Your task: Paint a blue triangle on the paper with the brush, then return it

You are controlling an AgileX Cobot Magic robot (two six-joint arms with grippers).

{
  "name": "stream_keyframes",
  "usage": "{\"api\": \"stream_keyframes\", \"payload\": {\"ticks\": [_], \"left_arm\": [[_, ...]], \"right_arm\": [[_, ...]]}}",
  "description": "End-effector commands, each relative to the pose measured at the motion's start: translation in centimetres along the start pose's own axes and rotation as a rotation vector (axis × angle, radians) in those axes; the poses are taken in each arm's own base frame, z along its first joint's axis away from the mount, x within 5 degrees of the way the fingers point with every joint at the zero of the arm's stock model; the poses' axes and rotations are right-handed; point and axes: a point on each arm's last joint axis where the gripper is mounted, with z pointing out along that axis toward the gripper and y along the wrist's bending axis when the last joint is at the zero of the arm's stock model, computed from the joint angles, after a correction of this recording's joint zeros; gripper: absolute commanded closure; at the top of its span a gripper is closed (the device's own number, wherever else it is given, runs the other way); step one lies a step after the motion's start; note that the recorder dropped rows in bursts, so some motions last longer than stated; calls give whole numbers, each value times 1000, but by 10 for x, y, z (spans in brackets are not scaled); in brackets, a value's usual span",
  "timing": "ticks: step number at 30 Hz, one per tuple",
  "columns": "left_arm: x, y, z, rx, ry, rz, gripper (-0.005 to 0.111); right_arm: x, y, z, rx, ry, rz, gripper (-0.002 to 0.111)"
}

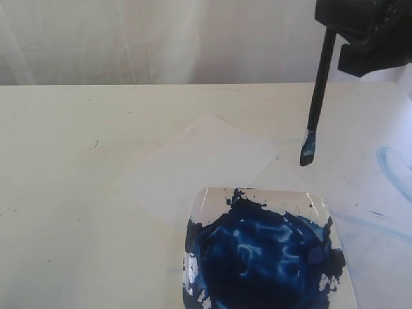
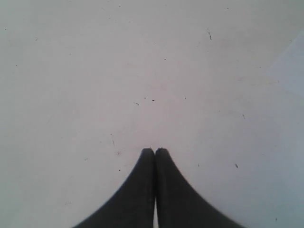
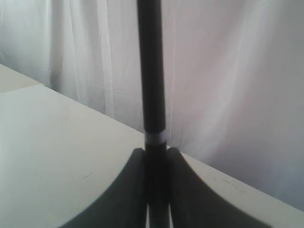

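My right gripper (image 1: 341, 19) hangs at the top right of the exterior view, shut on the black handle of the brush (image 1: 320, 84). The brush points down and slightly left. Its blue-stained bristle tip (image 1: 307, 153) hovers above the table, just past the right corner of the paper (image 1: 203, 164). The paper lies flat in the middle of the table and its face looks plain white; the blue triangle is not painted yet. In the right wrist view the handle (image 3: 151, 71) runs out between the fingers of my right gripper (image 3: 156, 152). My left gripper (image 2: 155, 151) is shut and empty over bare table.
A white square dish (image 1: 322, 205) smeared with dark blue paint stands at the front, just below the paper. Faint pale-blue smears (image 1: 389, 168) mark the table (image 1: 64, 193) at the right. A white curtain (image 1: 161, 38) hangs behind the table's far edge.
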Motion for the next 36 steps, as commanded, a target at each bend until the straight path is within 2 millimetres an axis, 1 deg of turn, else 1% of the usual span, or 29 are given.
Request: {"api": "stream_keyframes", "payload": {"ticks": [1,7,11,20,23,26,28,33,34,36], "left_arm": [[2,0,1,-2,10,-8,107],[2,0,1,-2,10,-8,107],[2,0,1,-2,10,-8,107],[2,0,1,-2,10,-8,107],[2,0,1,-2,10,-8,107],[2,0,1,-2,10,-8,107],[2,0,1,-2,10,-8,107],[2,0,1,-2,10,-8,107],[2,0,1,-2,10,-8,107],[2,0,1,-2,10,-8,107]], "right_arm": [[-6,7,-1,-69,-38,-15,108],[-9,13,-2,-141,-59,49,108],[-9,13,-2,-139,-56,83,108],[-9,14,-2,-150,-59,86,108],[-9,12,-2,-127,-49,153,108],[-4,8,-1,-78,13,227,108],[-2,1,-1,-6,83,288,108],[-3,-20,-6,257,155,535,108],[-4,-22,-7,297,162,554,108],[-4,-25,-10,374,165,538,108]]}}
